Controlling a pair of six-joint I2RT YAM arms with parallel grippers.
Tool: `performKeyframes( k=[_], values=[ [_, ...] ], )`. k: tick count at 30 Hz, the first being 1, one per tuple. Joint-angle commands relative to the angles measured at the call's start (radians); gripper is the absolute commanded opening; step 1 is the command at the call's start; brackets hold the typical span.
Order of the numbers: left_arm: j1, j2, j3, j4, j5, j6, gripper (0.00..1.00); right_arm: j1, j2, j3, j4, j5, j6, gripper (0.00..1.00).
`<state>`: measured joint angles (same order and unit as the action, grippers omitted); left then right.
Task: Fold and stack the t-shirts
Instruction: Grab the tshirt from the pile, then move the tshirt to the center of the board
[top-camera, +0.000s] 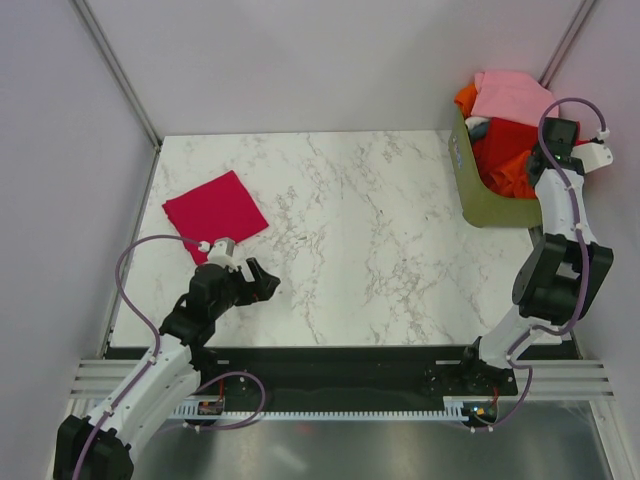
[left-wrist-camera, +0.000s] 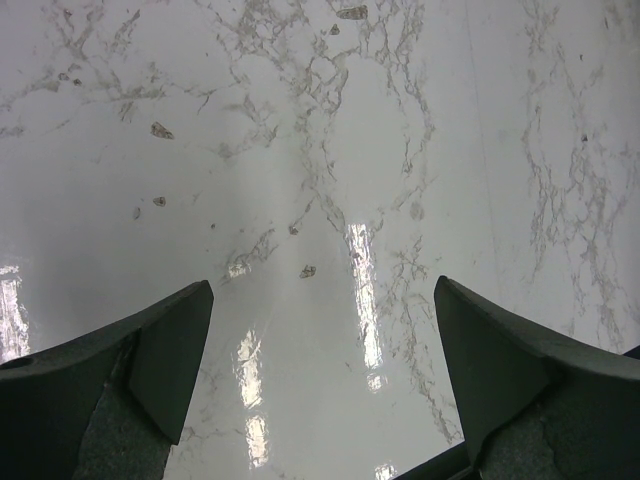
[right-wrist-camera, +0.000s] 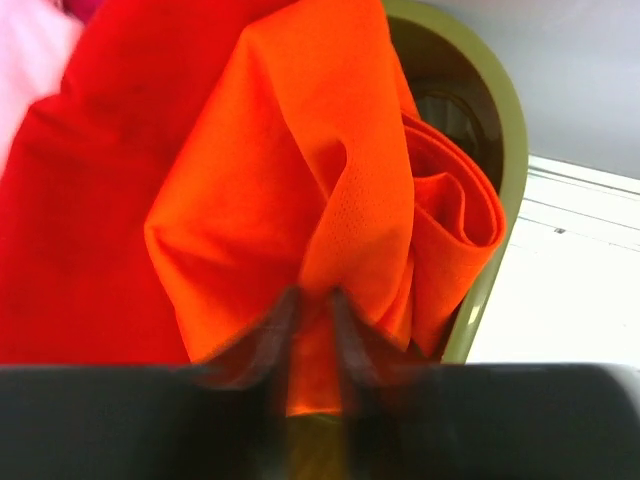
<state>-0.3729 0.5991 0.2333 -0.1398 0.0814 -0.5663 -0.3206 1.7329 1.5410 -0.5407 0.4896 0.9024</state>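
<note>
Left wrist view shows the left gripper (left-wrist-camera: 325, 340) spread wide above the marble table (left-wrist-camera: 300, 150), near left. Just beyond it, the crimson t-shirt (top-camera: 215, 215) lies folded flat. Far right, the right gripper (right-wrist-camera: 310, 305) pinches the orange t-shirt (right-wrist-camera: 290, 170) at the green basket (top-camera: 478, 195).

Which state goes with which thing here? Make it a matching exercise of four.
Things:
1 crimson tee
2 orange tee
3 left gripper
4 basket

States:
A open over bare table
B heaped with clothes
C folded flat
D pinched by right gripper

Pairs: 1-C; 2-D; 3-A; 4-B
</note>
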Motion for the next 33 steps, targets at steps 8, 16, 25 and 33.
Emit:
performKeyframes(
  k=[8,16,25,33],
  values=[
    [-0.001,-0.007,0.024,0.022,-0.006,-0.012,0.99,-0.005,-0.208,0.077,0.073,-0.259,0.044,0.0],
    [-0.001,-0.005,0.026,0.02,-0.011,-0.015,0.99,0.002,-0.371,0.182,0.132,-0.543,0.159,0.0],
    [-0.001,0.001,0.026,0.02,-0.015,-0.015,0.99,0.293,-0.431,0.255,0.375,-0.824,0.351,0.0],
    [-0.001,0.001,0.027,0.02,-0.022,-0.018,0.99,0.31,-0.483,0.262,0.4,-0.873,0.339,0.0]
  ],
)
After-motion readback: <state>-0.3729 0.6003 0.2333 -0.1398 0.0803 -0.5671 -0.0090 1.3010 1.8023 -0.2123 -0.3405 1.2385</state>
